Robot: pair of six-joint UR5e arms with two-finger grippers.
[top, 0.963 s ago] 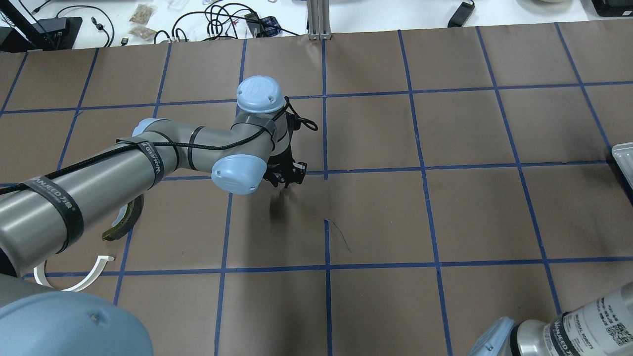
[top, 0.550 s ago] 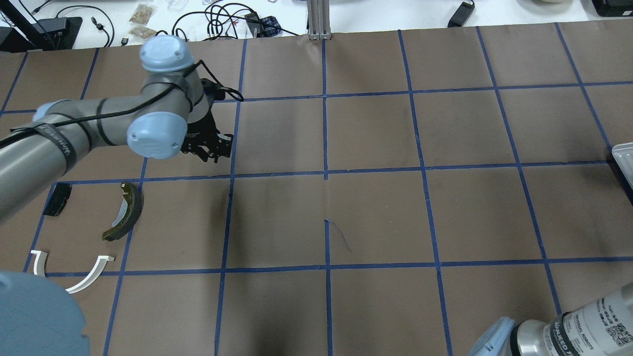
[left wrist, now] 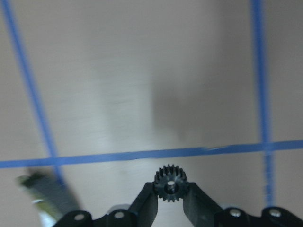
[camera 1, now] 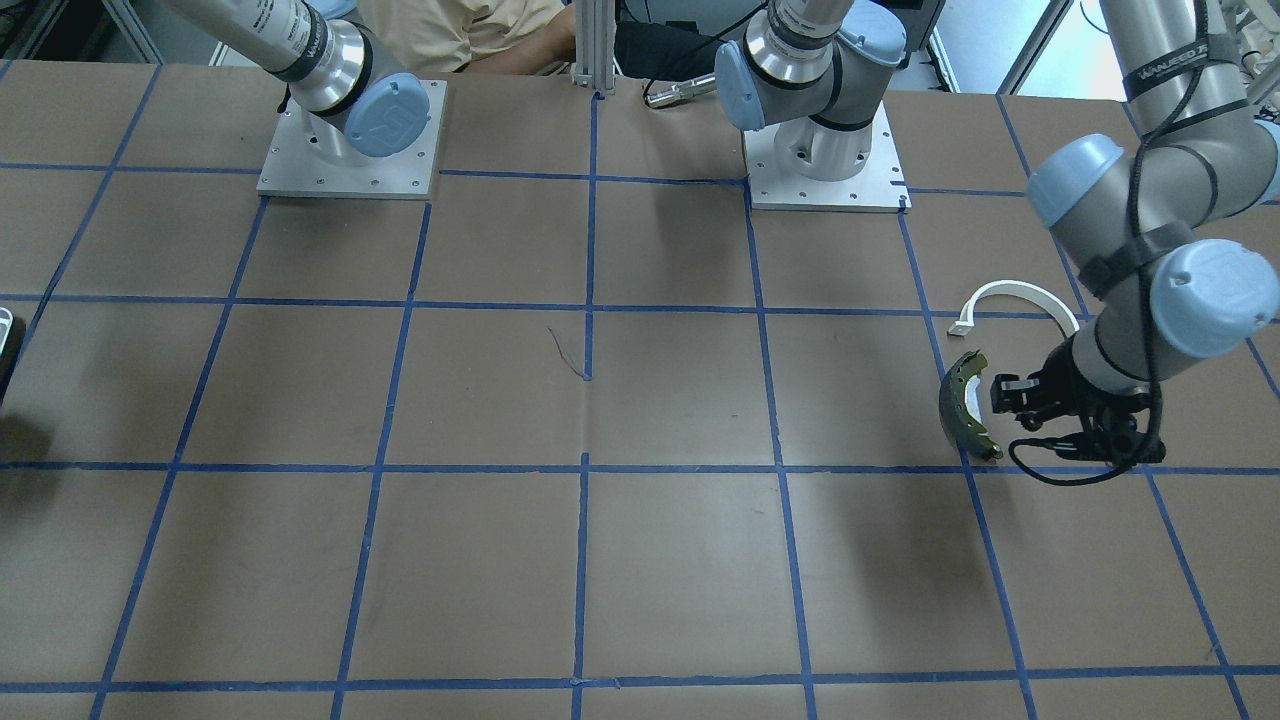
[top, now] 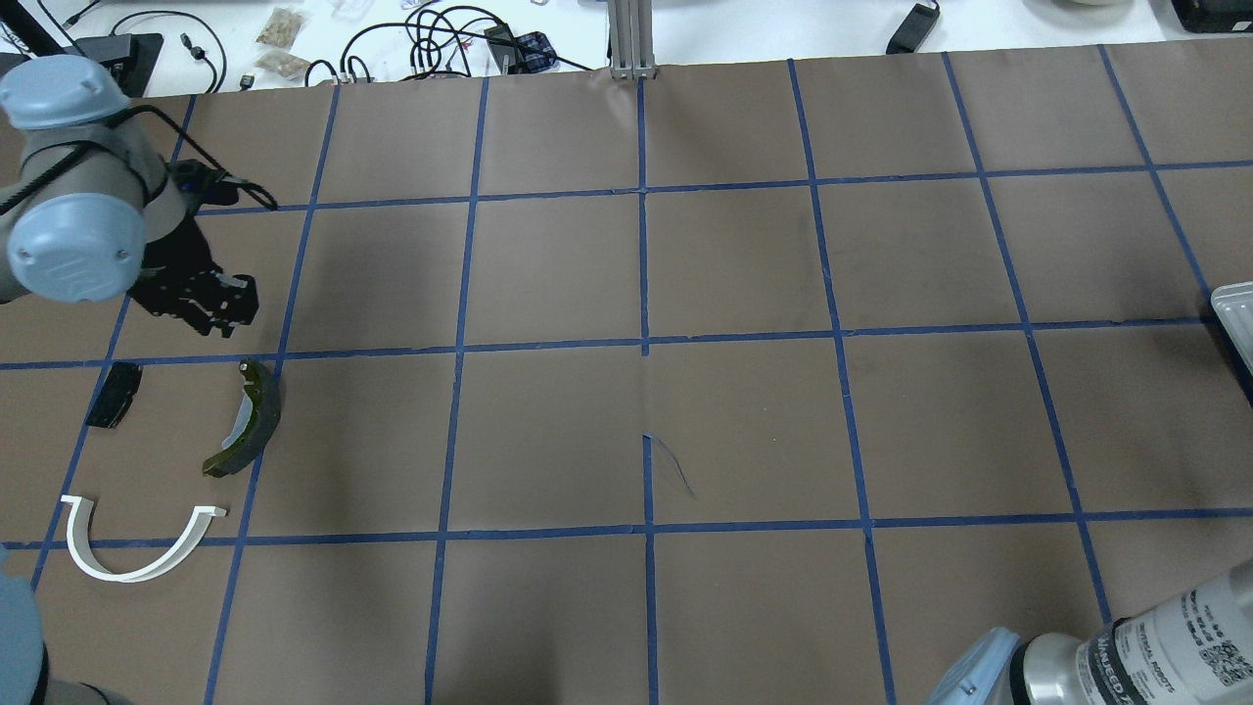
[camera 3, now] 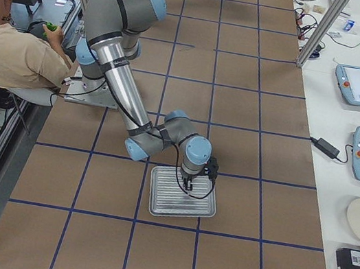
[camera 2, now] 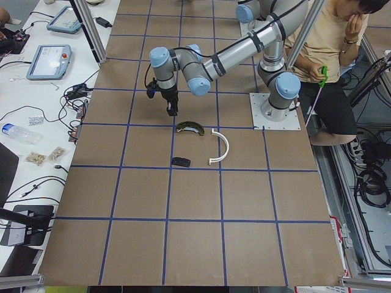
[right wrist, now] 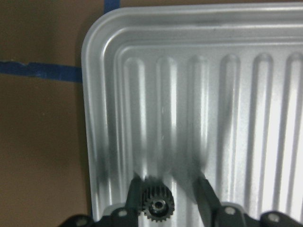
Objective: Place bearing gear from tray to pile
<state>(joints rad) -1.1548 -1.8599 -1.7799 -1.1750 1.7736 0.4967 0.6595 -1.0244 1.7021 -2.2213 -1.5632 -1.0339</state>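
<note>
a: front view first. the left claw point(camera 1: 1003, 392) is seen over the brown worktop point(camera 1: 600, 560), just beside the olive brake shoe point(camera 1: 962, 405). the white arched strip point(camera 1: 1012, 287) lies near it, towards the robot's base.
b: whether anything is gripped cannot be told from here, it is too small.
a: overhead now. the pile is laid out on the robot's left: brake shoe, strip and a small black pad point(top: 113, 394), all apart from one another. the left claw is held just beyond the pad and the shoe, and neither is touched.
b: the tray point(top: 1238, 308) is cut off at the right edge, well apart from the pile.
a: from the table's left end, the left claw is seen pointed downward, near the shoe.
b: from the right end, the right claw point(camera 3: 188, 185) is seen over the tray.
a: left wrist camera, and there it is! the bearing gear point(left wrist: 171, 183) is pinched between the left claw's two fingers, above a blue tape line point(left wrist: 142, 153). the shoe is blurred at lower left.
b: right wrist camera: the right claw is spread over a corner of the ribbed tray. a second gear point(right wrist: 156, 204) is seen against one finger, with the other finger well clear of it.
</note>
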